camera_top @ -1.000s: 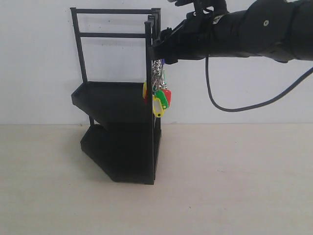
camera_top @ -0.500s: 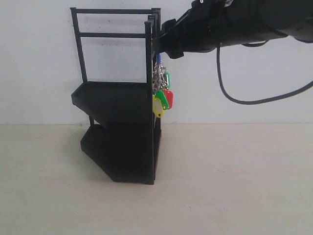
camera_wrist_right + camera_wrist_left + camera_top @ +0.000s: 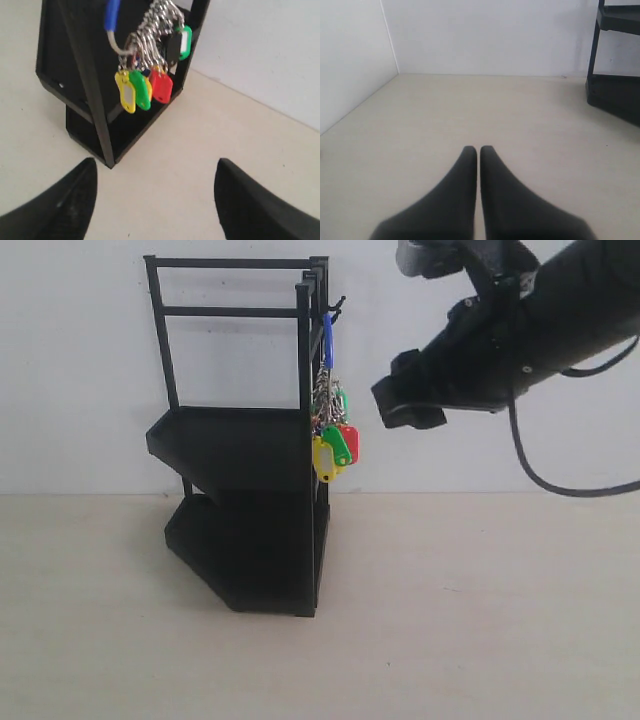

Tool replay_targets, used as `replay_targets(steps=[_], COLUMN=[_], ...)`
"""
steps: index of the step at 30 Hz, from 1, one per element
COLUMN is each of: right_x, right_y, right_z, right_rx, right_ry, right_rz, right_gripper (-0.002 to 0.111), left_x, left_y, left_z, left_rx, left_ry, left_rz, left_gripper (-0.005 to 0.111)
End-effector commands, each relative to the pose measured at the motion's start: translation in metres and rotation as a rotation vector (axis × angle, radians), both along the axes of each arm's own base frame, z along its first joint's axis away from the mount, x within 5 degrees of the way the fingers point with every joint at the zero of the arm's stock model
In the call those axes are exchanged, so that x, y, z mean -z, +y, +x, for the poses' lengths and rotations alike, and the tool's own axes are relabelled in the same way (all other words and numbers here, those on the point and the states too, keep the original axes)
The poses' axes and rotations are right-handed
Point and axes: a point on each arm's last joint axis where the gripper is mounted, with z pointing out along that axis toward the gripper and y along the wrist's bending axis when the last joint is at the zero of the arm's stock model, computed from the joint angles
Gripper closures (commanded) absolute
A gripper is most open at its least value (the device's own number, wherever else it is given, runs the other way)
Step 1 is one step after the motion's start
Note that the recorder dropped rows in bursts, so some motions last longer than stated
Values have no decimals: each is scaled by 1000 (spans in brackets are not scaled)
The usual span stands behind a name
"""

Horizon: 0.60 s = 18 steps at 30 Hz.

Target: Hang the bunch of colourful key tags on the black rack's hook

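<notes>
The black rack stands on the table left of centre. The colourful key tag bunch hangs by its blue loop from a small hook at the rack's upper right corner. My right gripper is open and empty, to the right of the bunch and apart from it. In the right wrist view the bunch dangles beside a rack post, beyond my open right gripper. My left gripper is shut on nothing, low over the table, out of the exterior view.
A white wall runs behind the rack. A black cable loops down from the right arm. In the left wrist view the rack's base sits at the far side, with a wall corner beyond the beige table.
The right gripper has let go of the blue loop and drawn back to the right and downward. The bunch now hangs free from the hook.
</notes>
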Motion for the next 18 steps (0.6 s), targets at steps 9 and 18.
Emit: replay_targets(steps=[9,18], right_x=[48,85], right_y=[-44,-51], right_z=[-74,-89], right_rx=[68,185], right_ry=[110,315], right_rz=[0,29], right_gripper=[45,55], left_x=[-1,-1], left_y=[0,0], left_z=[0,0], left_rx=[2,2], left_ry=[-2,-2], left_rz=[-5,-5], left_gripper=[102,102])
